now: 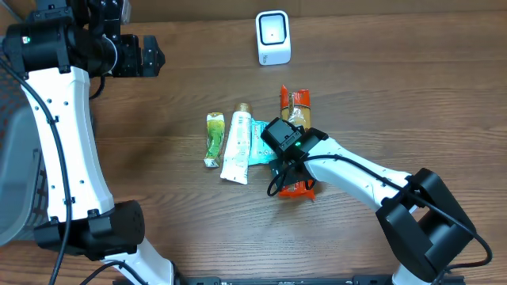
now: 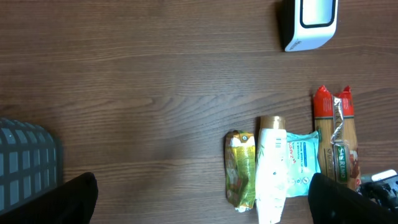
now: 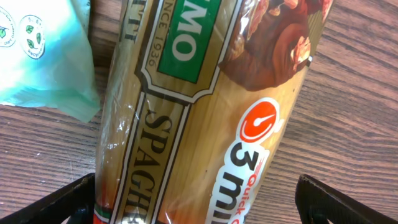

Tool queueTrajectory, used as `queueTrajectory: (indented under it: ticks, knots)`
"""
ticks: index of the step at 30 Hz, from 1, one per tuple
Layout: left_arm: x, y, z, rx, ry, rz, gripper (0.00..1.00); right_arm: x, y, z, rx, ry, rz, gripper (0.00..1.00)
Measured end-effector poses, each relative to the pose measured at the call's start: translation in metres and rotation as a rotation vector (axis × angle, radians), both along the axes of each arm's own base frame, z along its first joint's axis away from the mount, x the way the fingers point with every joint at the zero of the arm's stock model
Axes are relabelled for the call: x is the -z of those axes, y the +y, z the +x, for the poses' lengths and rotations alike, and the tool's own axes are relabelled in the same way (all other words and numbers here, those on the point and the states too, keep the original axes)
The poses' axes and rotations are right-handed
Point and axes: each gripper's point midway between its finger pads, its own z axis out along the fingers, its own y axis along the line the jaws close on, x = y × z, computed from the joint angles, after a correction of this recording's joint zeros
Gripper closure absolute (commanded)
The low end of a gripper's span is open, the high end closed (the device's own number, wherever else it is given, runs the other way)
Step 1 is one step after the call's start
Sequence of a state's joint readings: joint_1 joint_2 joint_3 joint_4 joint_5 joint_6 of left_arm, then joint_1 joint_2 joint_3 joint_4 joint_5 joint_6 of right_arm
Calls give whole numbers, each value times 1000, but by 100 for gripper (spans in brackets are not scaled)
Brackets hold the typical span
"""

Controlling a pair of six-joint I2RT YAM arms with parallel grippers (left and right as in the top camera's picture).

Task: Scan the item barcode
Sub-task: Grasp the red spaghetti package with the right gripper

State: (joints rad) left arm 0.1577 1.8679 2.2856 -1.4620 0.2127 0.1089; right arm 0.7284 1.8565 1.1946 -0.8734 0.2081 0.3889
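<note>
**A:** From above, where is the pasta?

**B:** The clear plastic spaghetti packet with orange ends (image 1: 295, 105) lies lengthwise in the middle of the brown wooden table (image 1: 396, 87). It is at the right end of a row with a green sachet (image 1: 214, 138), a white tube with a gold cap (image 1: 237, 146) and a pale teal wipes pack (image 1: 260, 149). The white box-shaped barcode scanner (image 1: 273, 37) stands well apart, near the far edge. The right gripper (image 1: 291, 172) is down over the packet's near half. The left gripper (image 1: 154, 55) hangs at the far left over bare wood, beside a grey mesh basket (image 1: 12, 158).

**A:** And the left wrist camera?

**B:** Its dark fingers (image 2: 68, 202) sit in the two bottom corners, spread wide, with nothing held between them. Beyond them are the same row of items, the scanner at the top right and a corner of the basket at the left.

**A:** The right wrist?

**B:** The packet fills the frame, printed face up, with the wipes pack just beside it at the upper left. The black fingers (image 3: 71, 199) are fully spread, one on each side of the packet. The one at the frame's right edge is clear of the wrapper. The other is at the wrapper's edge, and I cannot tell whether it touches. Nothing is clamped.
</note>
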Motion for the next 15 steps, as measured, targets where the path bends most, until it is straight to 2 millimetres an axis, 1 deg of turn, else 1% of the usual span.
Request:
queueTrajectory:
  ticks: [15]
  knots:
    - [0,0,0,0,0,0,0,0,4,0,-1,2,22,0]
